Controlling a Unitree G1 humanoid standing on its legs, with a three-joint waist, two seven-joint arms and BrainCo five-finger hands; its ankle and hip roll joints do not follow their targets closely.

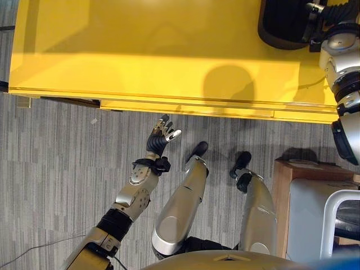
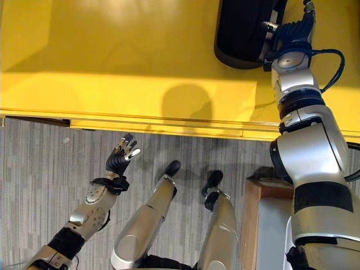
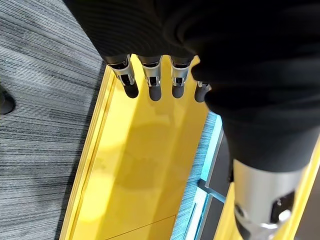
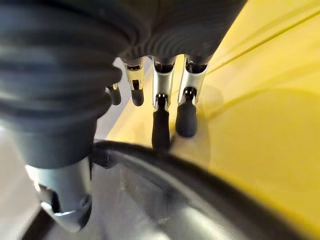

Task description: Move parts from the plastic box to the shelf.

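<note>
Right hand (image 2: 289, 31) is seen at the rim of the black box (image 2: 242, 34), on the yellow table (image 2: 112, 67). In the right wrist view the fingers (image 4: 186, 107) are straight and relaxed, dark tips just past the box's curved dark rim (image 4: 200, 180); nothing is gripped. One box is counted: dark plastic, rounded corner, smooth matte wall. Its inside is blurred, so parts cannot be made out, nor which way they point. The box's long axis cannot be judged, as it is cut off at the view's edge.

Left hand (image 1: 162, 136) is held low, below the table's near edge, over grey ribbed carpet (image 1: 56, 185). Fingers are extended and loosely spread, released, holding nothing. In the left wrist view the straight fingers (image 3: 155, 82) are seen in a row with the glossy yellow table (image 3: 135, 165) past them.

A brown wooden unit (image 1: 287, 180) stands below the right hand, beside the table.
</note>
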